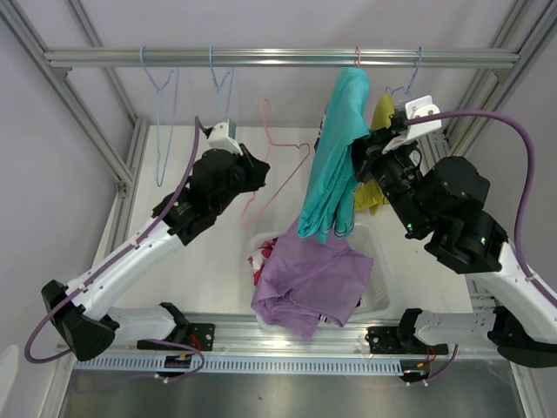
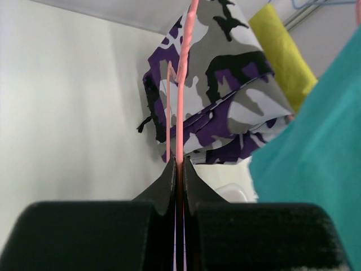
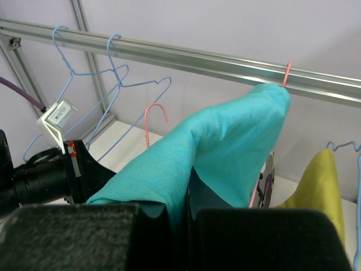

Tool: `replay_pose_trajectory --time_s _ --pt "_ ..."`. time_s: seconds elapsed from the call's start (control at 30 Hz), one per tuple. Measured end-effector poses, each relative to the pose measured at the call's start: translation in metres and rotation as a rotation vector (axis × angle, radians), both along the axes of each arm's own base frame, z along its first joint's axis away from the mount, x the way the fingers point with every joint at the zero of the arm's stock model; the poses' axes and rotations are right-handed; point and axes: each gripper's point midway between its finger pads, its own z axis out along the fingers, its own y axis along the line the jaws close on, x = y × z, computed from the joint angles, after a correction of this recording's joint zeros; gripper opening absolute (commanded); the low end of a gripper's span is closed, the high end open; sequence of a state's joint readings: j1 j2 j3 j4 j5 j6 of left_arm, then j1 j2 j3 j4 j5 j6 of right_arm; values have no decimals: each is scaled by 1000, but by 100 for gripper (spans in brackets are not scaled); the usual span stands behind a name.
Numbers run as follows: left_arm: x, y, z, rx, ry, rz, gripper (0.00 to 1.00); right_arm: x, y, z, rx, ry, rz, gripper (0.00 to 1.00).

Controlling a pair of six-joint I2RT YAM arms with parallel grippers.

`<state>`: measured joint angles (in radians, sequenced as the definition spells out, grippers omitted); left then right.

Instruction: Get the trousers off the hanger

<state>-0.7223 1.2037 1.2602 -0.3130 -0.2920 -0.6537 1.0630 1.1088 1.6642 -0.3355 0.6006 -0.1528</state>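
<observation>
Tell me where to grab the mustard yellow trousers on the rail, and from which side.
Probably pinch the loose hanging cloth of the mustard yellow trousers below their blue hanger, coming from the front right. They drape free there, while the teal trousers crowd their left side.

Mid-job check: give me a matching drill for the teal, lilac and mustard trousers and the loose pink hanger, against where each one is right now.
Things:
1. teal trousers
2. lilac trousers
3. mustard trousers
4. loose pink hanger

Places:
A. clamped in the left gripper, off the rail
B. hanging at the rail's right end
C. hung on the rail, pinched by the right gripper
D. heaped over the white basket

Pairs: 1-C, 2-D, 3-B, 4-A.
</observation>
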Motion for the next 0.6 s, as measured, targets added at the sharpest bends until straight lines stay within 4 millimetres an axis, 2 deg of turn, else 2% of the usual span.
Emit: replay_pose_trajectory --time_s 0.13,0.27,0.33,0.43,0.53,0.6 --pt "-1 -1 -15 36 4 5 1 -3 -7 1 1 2 -5 0" --pt "0 3 -20 67 -1 20 1 -7 -12 -10 -15 24 2 0" --pt "0 6 -18 80 -12 27 0 -13 -17 -23 -24 35 17 0" --pt "-2 13 -11 99 -41 33 1 -25 -33 -59 -46 61 39 0" --pt "-7 22 2 108 -81 43 0 -39 -52 -95 -74 102 49 0" --pt "-10 28 13 107 -109 48 0 -46 -64 -107 -73 117 48 0"
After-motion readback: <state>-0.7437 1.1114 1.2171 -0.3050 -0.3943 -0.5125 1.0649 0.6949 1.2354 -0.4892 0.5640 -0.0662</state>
